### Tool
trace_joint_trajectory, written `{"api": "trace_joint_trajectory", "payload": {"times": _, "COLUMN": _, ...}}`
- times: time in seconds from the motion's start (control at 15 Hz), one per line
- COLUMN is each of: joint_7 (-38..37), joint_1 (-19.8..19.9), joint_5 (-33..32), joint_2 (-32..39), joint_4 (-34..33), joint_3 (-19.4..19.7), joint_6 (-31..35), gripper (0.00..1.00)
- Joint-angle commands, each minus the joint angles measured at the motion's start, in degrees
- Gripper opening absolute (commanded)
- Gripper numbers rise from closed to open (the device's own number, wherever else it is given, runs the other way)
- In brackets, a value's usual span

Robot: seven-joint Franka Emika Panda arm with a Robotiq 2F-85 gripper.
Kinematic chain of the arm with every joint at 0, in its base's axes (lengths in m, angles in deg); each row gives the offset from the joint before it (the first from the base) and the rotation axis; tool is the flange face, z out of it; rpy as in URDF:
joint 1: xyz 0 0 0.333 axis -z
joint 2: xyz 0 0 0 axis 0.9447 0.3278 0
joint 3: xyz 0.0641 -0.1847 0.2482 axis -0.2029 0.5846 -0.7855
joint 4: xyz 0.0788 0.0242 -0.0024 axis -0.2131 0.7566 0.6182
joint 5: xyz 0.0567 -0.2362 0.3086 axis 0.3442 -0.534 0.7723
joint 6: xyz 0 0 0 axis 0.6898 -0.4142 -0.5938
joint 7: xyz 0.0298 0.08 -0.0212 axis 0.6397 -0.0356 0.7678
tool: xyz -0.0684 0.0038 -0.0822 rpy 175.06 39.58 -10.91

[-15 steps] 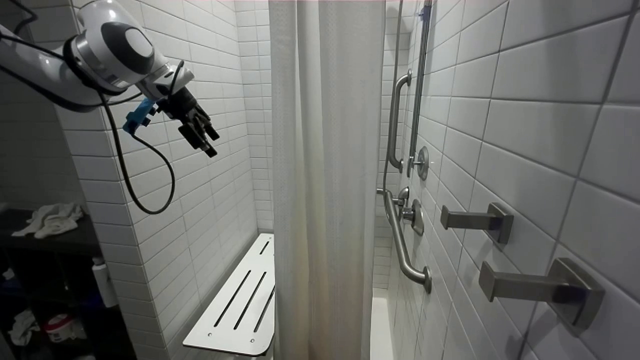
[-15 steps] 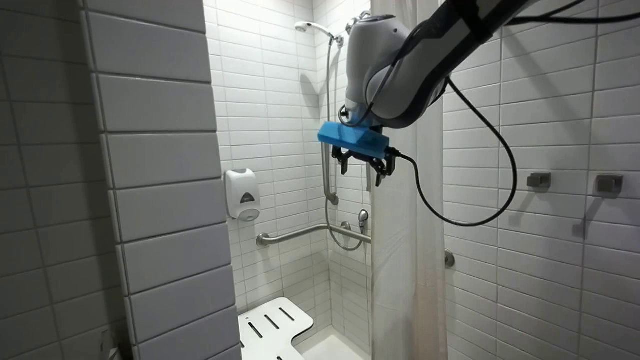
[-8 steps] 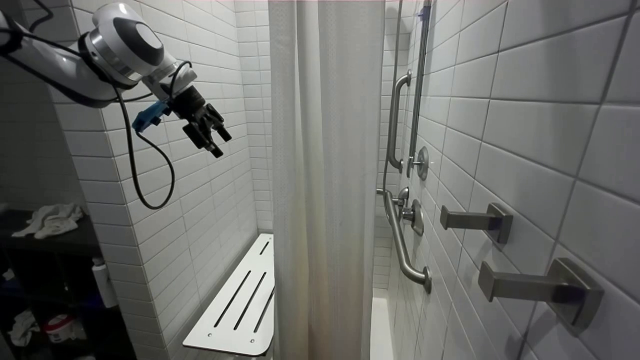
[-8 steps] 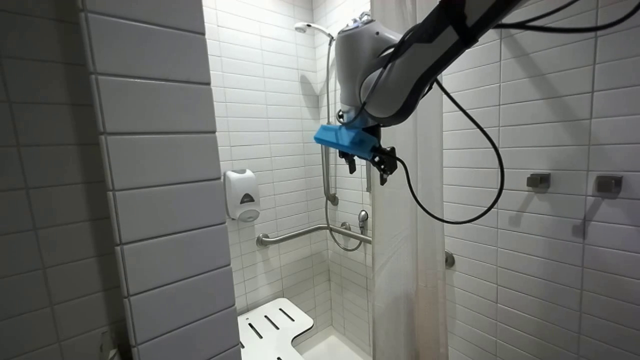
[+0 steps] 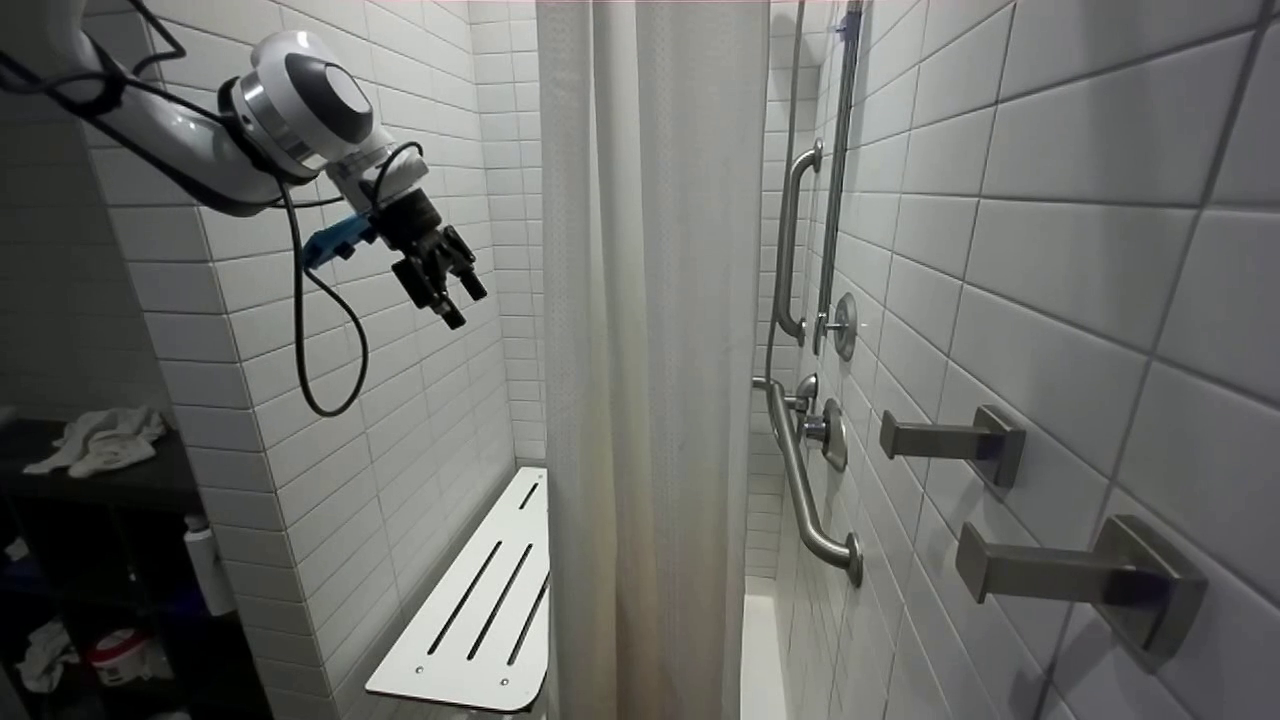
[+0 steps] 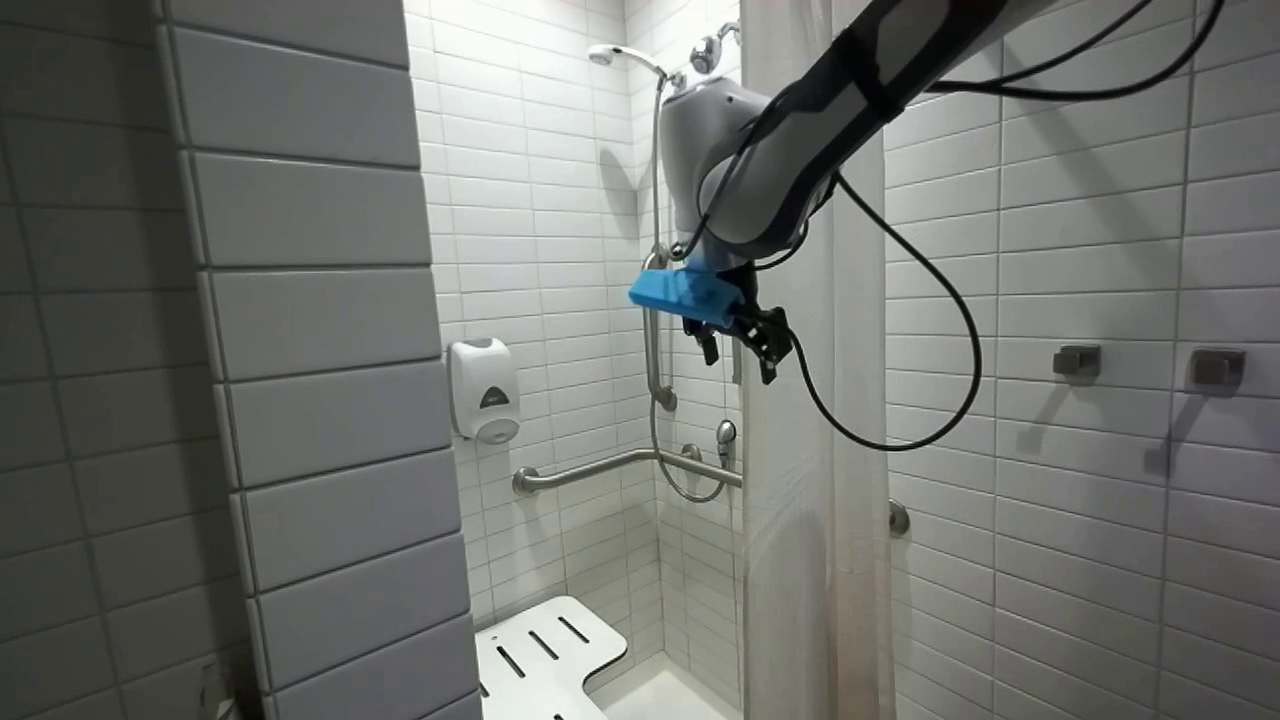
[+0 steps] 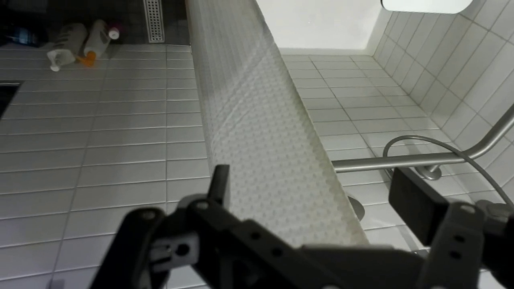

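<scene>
1. Claw (image 7: 317, 194) is wide open, fingers (image 7: 415, 204) spread well apart and angled downward.
2. Nearest thing is the shower curtain (image 5: 655, 350), hanging straight down; in the wrist view it shows between the fingers, but I can't tell the actual gap.
3. White slotted seat (image 5: 465, 615) sits lower down, along the tiled wall (image 5: 405, 470).
4. Soap dispenser (image 6: 487, 385) is mounted a bit higher than the grab bar (image 6: 590, 468).
5. Couple of bottles (image 7: 70, 44) down on the floor (image 7: 128, 18).

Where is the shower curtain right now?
In an exterior view, the shower curtain hangs mid-picture, right of the gripper and left of the grab bars; in the wrist view it shows between the open fingers, not gripped.
</scene>
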Motion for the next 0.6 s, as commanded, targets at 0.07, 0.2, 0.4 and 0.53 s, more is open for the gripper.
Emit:
{"api": "trace_joint_trajectory", "payload": {"times": 0.07, "joint_7": -2.29, "joint_1": -3.67, "joint_5": -2.18, "joint_2": 5.15, "joint_4": -7.13, "joint_3": 2.68, "joint_6": -5.57, "gripper": 1.00}}
{"api": "trace_joint_trajectory", "payload": {"times": 0.2, "joint_7": -4.55, "joint_1": -4.61, "joint_5": -3.38, "joint_2": 6.55, "joint_4": -9.69, "joint_3": 3.60, "joint_6": -8.04, "gripper": 1.00}}
{"api": "trace_joint_trajectory", "payload": {"times": 0.4, "joint_7": -11.49, "joint_1": -5.65, "joint_5": -3.67, "joint_2": 7.97, "joint_4": -13.37, "joint_3": 5.20, "joint_6": -13.63, "gripper": 1.00}}
{"api": "trace_joint_trajectory", "payload": {"times": 0.53, "joint_7": -14.32, "joint_1": -6.32, "joint_5": -3.13, "joint_2": 8.53, "joint_4": -15.15, "joint_3": 6.08, "joint_6": -16.72, "gripper": 1.00}}
